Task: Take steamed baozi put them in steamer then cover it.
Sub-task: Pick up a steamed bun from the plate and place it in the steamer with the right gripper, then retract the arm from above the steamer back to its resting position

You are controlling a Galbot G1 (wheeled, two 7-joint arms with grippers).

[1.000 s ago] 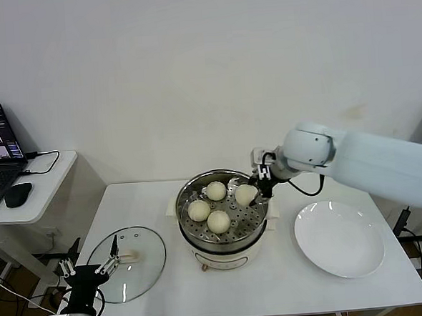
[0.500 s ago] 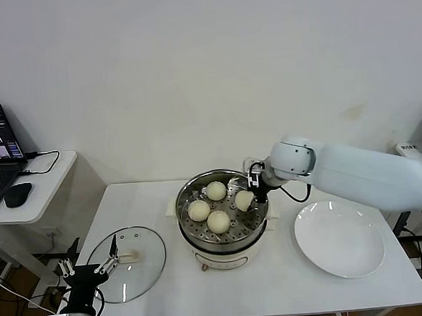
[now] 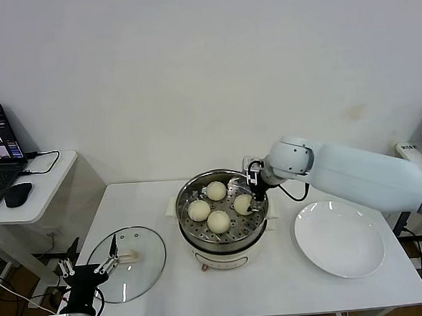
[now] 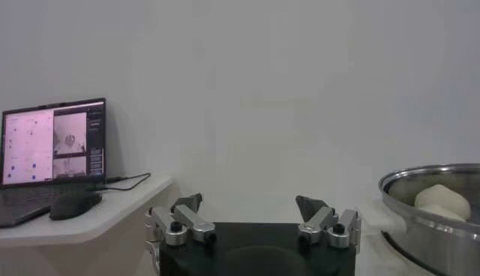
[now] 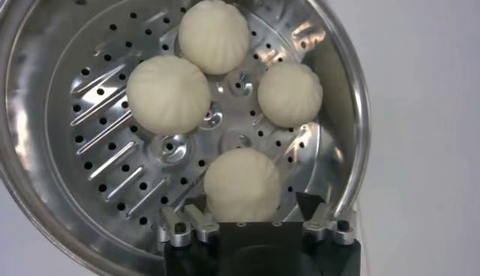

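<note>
Inside the steamer I'm seeing all four steamed baozi sitting on the perforated tray, my right gripper hanging open around the nearest one. The cover is lying on the table, my left gripper idling open beside it.

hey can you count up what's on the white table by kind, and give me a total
Steamed baozi: 4, all in the steamer
Steamer: 1
Glass cover: 1, flat on the table
White plate: 1
Total: 7
</note>
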